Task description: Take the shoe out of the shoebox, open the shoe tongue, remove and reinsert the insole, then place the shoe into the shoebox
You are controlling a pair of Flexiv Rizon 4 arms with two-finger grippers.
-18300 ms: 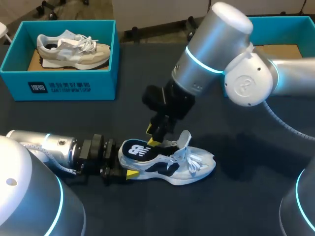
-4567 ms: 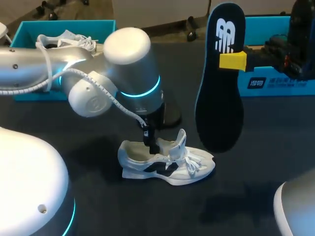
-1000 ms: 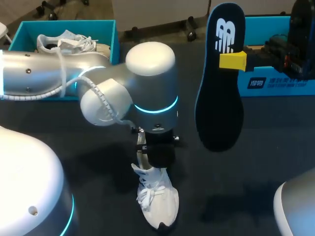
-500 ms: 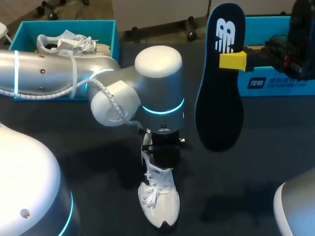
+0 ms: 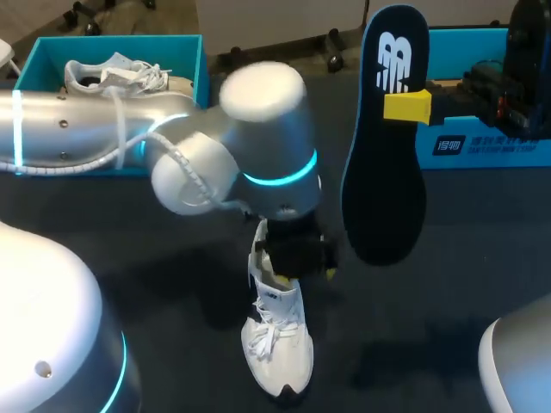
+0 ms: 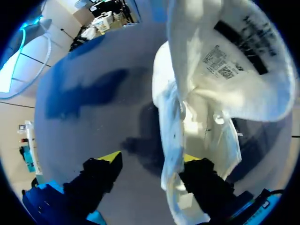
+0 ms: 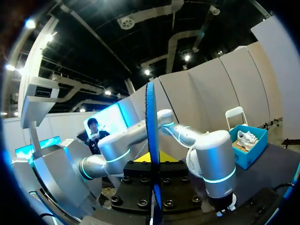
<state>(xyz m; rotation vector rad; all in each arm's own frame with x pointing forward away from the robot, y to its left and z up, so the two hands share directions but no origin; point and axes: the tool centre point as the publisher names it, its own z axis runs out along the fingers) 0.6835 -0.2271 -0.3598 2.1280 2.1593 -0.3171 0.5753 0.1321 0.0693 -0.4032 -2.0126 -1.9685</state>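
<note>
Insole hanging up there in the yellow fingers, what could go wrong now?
The right gripper pinches the insole only in its upper part, so the long free end could swing or slip out. The left gripper is open, with a side wall of the white shoe between its fingers. If that arm moves, it might drag or tip the shoe.

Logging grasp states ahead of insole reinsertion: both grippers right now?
Left gripper: open, the shoe collar against one finger.
Right gripper: shut on the insole.
</note>
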